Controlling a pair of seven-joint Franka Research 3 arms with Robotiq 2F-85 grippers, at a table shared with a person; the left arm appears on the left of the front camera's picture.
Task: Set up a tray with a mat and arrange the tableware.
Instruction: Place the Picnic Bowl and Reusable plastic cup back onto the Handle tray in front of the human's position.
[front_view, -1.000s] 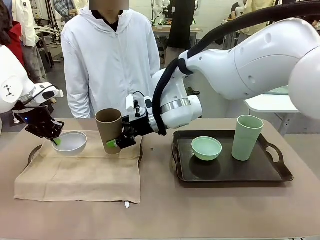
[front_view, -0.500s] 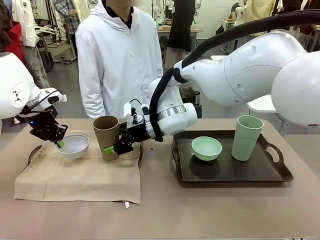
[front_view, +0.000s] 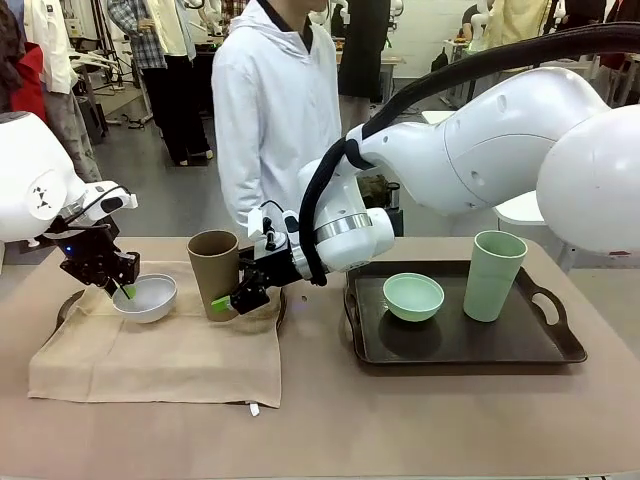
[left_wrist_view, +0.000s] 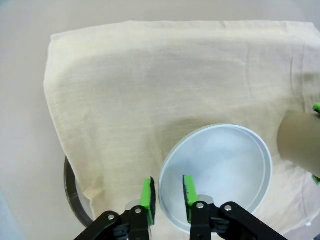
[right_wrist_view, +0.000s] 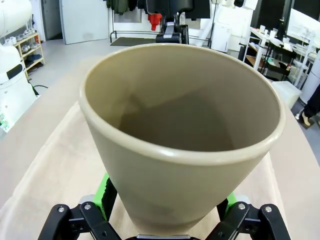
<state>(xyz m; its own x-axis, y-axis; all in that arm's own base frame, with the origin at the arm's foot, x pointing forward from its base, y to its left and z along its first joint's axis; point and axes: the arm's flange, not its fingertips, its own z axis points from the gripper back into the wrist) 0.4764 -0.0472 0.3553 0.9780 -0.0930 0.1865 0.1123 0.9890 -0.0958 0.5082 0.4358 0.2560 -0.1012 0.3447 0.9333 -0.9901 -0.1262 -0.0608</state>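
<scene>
Brown cup (front_view: 213, 268) and white bowl (front_view: 150, 296) lower than before, nearer the mat (front_view: 170, 355).

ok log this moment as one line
left claw: astride small round white bowl rim, grip unclear | right claw: shut on tall brown handleless cup, upright | both over beige cloth mat
</scene>
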